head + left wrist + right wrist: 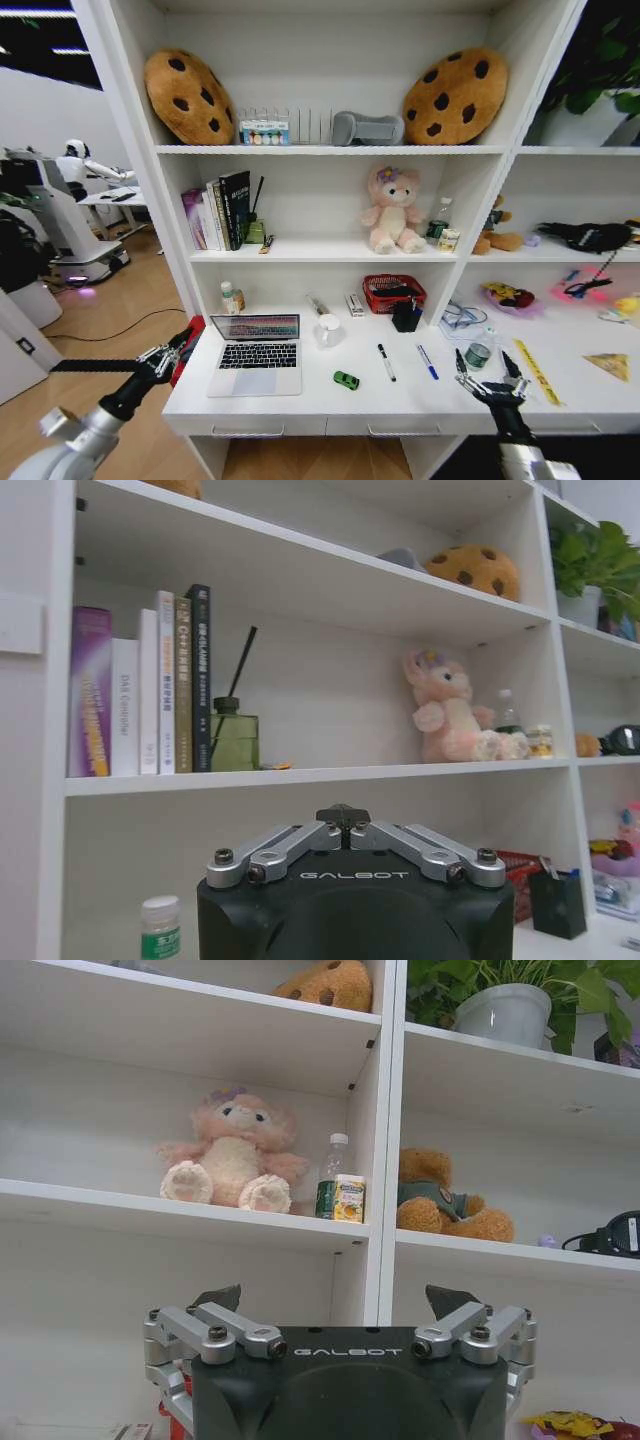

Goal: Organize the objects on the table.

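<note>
stretching across the whole front of the shelving, the table (400,398) is the largest thing here. on its left part stands the open laptop (256,354), and the left gripper (163,357) hangs just beside its left edge, off the table end, with the fingers closed together. the right gripper (489,381) waits over the front edge on the right, fingers spread apart and holding nothing. the black pen (385,362) and the blue pen (427,362) lie between the laptop and this gripper, long axes pointing from front to back. the blue one is nearer to the right gripper, to its left and slightly further back, so i judge the right arm suits it better. the green toy car (346,380) sits near the front, beside the laptop.
</note>
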`<state>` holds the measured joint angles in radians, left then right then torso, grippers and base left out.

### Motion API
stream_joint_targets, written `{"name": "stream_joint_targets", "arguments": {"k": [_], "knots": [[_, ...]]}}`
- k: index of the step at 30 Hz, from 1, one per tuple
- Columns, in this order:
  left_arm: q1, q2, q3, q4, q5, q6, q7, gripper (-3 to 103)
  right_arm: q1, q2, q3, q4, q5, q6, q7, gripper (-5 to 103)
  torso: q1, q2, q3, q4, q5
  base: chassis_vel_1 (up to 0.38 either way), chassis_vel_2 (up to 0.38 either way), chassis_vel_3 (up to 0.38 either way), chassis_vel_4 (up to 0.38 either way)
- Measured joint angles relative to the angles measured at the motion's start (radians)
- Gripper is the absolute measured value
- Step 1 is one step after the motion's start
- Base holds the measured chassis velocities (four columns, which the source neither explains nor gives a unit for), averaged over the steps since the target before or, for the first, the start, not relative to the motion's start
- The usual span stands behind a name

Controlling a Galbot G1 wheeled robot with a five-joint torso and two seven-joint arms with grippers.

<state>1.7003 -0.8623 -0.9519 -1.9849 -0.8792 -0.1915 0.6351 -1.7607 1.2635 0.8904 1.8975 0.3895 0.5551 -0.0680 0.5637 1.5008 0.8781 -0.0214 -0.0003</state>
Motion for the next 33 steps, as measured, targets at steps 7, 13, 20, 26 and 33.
{"name": "stream_joint_targets", "arguments": {"k": [7,13,20,26,33], "knots": [[-0.01,0.272,0.029,0.022,-0.068,0.027,0.031,0,0.002,-0.008,-0.002,-0.004,0.01,0.002,-0.002,100,0.0,0.0,0.0,0.0,0.0,0.0,0.0,0.0,0.0],[-0.138,0.507,0.119,0.092,-0.145,0.04,0.046,0,0.006,-0.014,-0.002,-0.011,0.016,0.003,-0.005,100,0.0,0.0,0.0,0.0,0.0001,0.0,0.0,0.0,0.0],[-0.238,0.656,0.251,0.149,-0.166,0.037,0.079,0,0.014,-0.017,-0.013,-0.018,0.015,0.004,-0.01,100,0.0,0.0,0.0,0.0001,0.0005,0.0,0.0,0.0,0.0],[-0.425,0.731,0.513,0.206,-0.152,0.039,0.093,0,0.022,-0.019,-0.019,-0.017,0.014,0.0,-0.011,100,0.0,0.0,0.0,0.0,0.0005,0.0,0.0,0.0,0.0],[-0.45,0.737,0.506,0.222,-0.198,0.052,0.093,0,0.015,-0.011,-0.021,-0.022,0.01,0.001,-0.017,100,0.0,0.0,0.0,-0.0001,0.0003,0.0,0.0,0.0,0.0]]}}
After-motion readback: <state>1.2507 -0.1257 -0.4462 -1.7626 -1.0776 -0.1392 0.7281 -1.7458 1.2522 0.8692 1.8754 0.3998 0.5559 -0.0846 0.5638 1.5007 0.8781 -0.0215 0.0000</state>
